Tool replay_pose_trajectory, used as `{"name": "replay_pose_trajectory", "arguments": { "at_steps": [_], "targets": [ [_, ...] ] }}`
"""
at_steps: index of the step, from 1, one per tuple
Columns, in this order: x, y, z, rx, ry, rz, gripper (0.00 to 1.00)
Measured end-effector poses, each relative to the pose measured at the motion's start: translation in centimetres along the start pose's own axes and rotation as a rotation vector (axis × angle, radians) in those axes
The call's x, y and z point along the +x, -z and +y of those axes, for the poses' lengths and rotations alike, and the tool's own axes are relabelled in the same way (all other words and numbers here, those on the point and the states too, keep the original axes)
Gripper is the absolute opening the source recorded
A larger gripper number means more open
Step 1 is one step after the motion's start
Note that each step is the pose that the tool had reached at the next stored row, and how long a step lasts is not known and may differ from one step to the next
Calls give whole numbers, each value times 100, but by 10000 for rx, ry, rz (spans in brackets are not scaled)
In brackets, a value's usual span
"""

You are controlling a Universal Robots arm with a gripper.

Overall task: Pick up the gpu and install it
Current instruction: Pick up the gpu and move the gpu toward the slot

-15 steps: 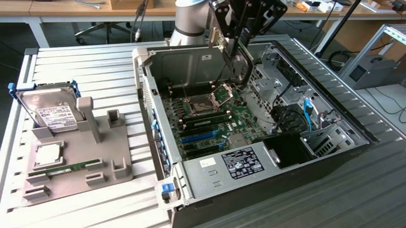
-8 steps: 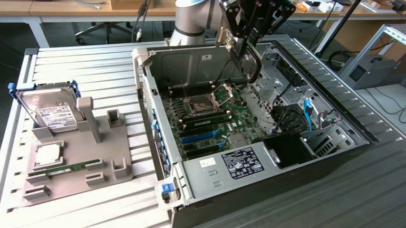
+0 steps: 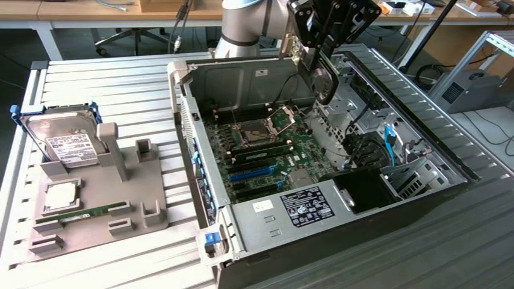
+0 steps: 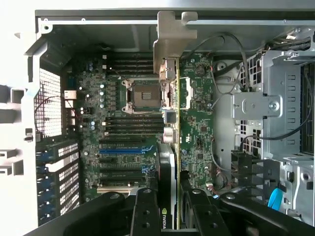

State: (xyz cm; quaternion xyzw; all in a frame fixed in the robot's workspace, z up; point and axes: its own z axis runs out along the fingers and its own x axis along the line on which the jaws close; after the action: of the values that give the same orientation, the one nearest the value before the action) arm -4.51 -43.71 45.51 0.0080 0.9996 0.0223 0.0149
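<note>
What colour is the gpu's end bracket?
Silvery grey. The bracket caps one end of the gpu; it shows best in the wrist view.

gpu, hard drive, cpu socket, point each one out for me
gpu (image 3: 323, 83), exterior view, dark fan face
hard drive (image 3: 71, 146), exterior view, white label
cpu socket (image 4: 144, 94), wrist view, middle of the socket

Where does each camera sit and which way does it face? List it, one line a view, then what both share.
Exterior view: off the arm, high up, looking down at a slant on the open computer case and the hard drive at the exterior view's left; the arm and its fingers holding the gpu show.
Wrist view: on the wrist, looking down along the gpu onto the motherboard; the fingers show.
Shared: gpu, fingers, motherboard, computer case.
</note>
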Motion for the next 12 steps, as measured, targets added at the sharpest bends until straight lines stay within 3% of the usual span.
{"name": "replay_pose_trajectory", "arguments": {
  "at_steps": [7, 12],
  "targets": [
    [-15, -1, 0, 0, 2, 0, 27],
    [-143, -4, 2, 0, 0, 0, 27]
  ]
}}
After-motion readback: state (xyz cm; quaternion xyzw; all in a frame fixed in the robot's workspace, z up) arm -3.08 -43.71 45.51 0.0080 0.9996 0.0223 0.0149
